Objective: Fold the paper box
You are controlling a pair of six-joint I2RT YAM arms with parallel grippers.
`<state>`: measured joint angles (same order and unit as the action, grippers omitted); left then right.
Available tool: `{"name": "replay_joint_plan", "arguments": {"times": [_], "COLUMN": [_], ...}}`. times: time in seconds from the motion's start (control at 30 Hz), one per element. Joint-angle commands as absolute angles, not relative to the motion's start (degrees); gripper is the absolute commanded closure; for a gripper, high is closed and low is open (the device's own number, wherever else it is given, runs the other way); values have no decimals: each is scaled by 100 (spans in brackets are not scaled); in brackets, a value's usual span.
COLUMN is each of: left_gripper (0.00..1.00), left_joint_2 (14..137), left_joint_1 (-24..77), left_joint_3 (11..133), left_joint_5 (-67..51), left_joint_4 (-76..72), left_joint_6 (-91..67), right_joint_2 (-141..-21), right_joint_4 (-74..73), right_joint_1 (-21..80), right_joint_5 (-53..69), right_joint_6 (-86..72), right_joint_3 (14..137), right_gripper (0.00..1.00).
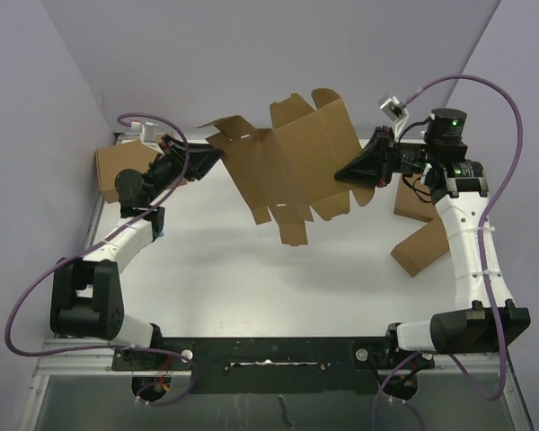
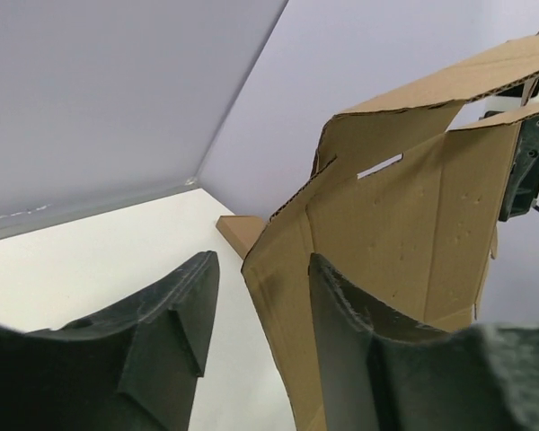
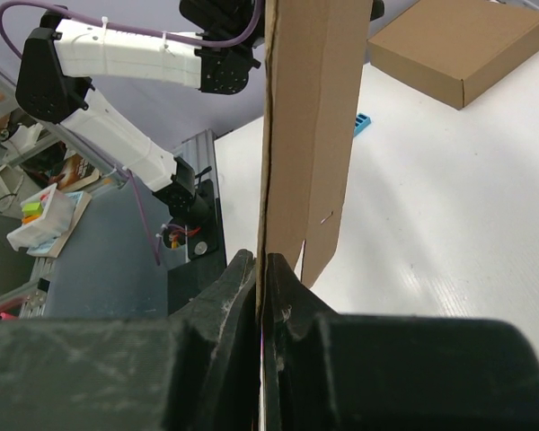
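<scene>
Above the far half of the white table [image 1: 251, 278], the paper box [image 1: 292, 166] is hanging clear of the surface as a mostly flat die-cut sheet. Its flaps are fanning out toward the table's far edge and its narrow tabs are pointing toward the near edge.

Right gripper [image 1: 346, 172]: it is holding the side of the sheet nearest the table's right edge. In the right wrist view I am seeing both fingers [image 3: 238, 287] pressed together on the cardboard [image 3: 310, 117], which is rising edge-on straight out of them. Firm pinch, no gap showing.

Left gripper [image 1: 208, 160]: it is sitting at the flap nearest the table's left edge. In the left wrist view its jaws are standing apart with bare table showing between them. The sheet's edge [image 2: 404, 233] is lying against one finger [image 2: 341, 305], while the other finger [image 2: 184, 305] is staying off the cardboard. I am logging it as open, not clamped.

Other items:
- A closed brown carton [image 1: 117, 166] is resting at the table's far-left corner, behind the left arm. The right wrist camera is showing it as a low flat box [image 3: 463, 45].
- Two smaller brown boxes [image 1: 420, 248] are sitting along the table's right side. One is lying askew beside the right arm and the other is partly hidden behind that arm.
- A small blue piece [image 3: 362, 124] is lying on the table surface. I cannot tell what it is.
- Purple cables [image 1: 499, 171] are looping off both arms past the table's side edges.
</scene>
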<state>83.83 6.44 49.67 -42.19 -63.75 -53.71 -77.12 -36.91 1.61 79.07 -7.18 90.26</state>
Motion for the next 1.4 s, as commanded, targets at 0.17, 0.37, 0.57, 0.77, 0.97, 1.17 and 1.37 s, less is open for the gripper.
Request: {"name": "replay_joint_plan", "arguments": {"times": [0.17, 0.37, 0.57, 0.77, 0.97, 1.17, 1.37], "left_gripper": [63, 60, 76, 92, 92, 93, 61], "left_joint_2": [8471, 8508, 8506, 8499, 8466, 8264, 7957], "left_joint_1": [633, 628, 626, 625, 633, 667, 849], "left_joint_3": [5282, 5336, 5310, 5197, 4788, 4575, 4564], "left_joint_5": [-4042, -4055, -4011, -3923, -3476, -3016, -3190], "left_joint_4": [-7039, -7132, -7173, -7238, -7800, -7792, -7382], "left_joint_6": [-5933, -6127, -6148, -6364, -6863, -7098, -6761], "right_joint_2": [-7530, -7532, -7532, -7566, -7560, -7580, -7642], "right_joint_4": [-3513, -3522, -3529, -3548, -3567, -3503, -3231], "right_joint_1": [199, 193, 178, 171, 111, 90, 85], "right_joint_5": [8042, 8033, 8033, 8017, 7864, 7743, 7885], "right_joint_6": [-725, -721, -721, -691, -692, -733, -996], "right_joint_3": [9053, 9061, 9070, 9070, 9062, 9036, 8997], "right_gripper": [100, 100, 100, 100, 100, 100, 100]}}
